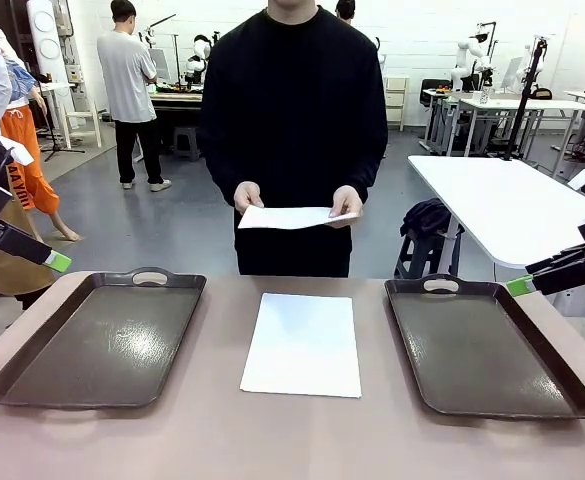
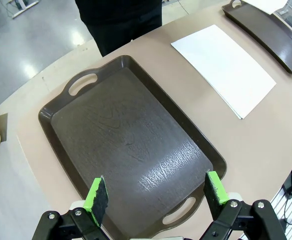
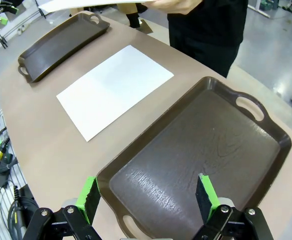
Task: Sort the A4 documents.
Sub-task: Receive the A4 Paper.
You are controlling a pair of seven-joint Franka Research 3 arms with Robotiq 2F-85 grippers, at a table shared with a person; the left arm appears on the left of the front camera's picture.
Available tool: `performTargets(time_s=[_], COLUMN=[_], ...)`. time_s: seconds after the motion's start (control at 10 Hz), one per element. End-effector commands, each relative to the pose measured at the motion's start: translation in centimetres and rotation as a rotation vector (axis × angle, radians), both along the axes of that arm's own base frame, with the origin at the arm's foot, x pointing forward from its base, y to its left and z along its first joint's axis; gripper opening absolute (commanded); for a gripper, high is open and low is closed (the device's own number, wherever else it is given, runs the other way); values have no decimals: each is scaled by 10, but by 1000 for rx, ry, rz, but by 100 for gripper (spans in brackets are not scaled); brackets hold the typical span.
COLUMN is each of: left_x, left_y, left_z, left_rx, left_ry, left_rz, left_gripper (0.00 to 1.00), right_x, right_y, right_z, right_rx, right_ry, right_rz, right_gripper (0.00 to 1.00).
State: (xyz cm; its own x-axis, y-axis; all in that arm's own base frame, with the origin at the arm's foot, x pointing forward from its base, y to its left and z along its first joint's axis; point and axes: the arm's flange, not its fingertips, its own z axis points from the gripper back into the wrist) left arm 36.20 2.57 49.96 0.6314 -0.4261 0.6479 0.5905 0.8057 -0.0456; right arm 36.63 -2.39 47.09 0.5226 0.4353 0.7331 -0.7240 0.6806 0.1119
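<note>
Location: an open workshop with a grey floor, white tables and other people at work farther back. In the foreground a tan counter carries two dark brown handled trays, well apart: the left tray and the right tray, both with bare floors. Between them, touching neither, a white sheet lies flat. I cannot tell whether it is one sheet or a thin stack. A person in black at the far side holds a second sheet roughly level above the far edge of the counter.

Left tool: jaws spread wide, nothing between the pads, poised above the near end of the left tray. Right tool: likewise spread and empty, above the near end of the right tray. Neither touches paper or tray.

Assessment: sorting is not yet begun; no paper lies in either tray.

Hazards noted:
1. The sheet on the counter is thin and has no raised edge. Pads coming straight down are likely to skid over it or crease it.
2. If it is a stack, one pinch may lift several sheets or drag the lower ones askew.
3. The second sheet is limp. A grip near one corner would let it droop, and an ill-timed release by the person would drop it.
4. A sheet is little smaller than a tray floor, so a skewed placement would leave it riding up the rim.
5. Both arms reaching for the middle together risk contact with each other or with the person.
</note>
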Motion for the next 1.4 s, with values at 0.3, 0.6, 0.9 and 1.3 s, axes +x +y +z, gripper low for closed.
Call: performTargets(time_s=[0.3, 0.6, 0.9, 1.3], left_x=[1, 1, 1, 1], left_y=[1, 1, 1, 1], left_z=[-1, -1, -1, -1], left_rx=[-5, -5, -5, -5], left_ry=[0, 0, 0, 0], left_rz=[-6, -6, -6, -6], left_gripper=[100, 100, 100, 100], right_x=[4, 4, 4, 4], right_y=[-1, -1, -1, -1], right_z=[-2, -2, -2, -2], right_rx=[16, 16, 16, 16], right_ry=[-12, -12, -12, -12], right_rz=[18, 18, 18, 18], right_gripper=[100, 100, 100, 100])
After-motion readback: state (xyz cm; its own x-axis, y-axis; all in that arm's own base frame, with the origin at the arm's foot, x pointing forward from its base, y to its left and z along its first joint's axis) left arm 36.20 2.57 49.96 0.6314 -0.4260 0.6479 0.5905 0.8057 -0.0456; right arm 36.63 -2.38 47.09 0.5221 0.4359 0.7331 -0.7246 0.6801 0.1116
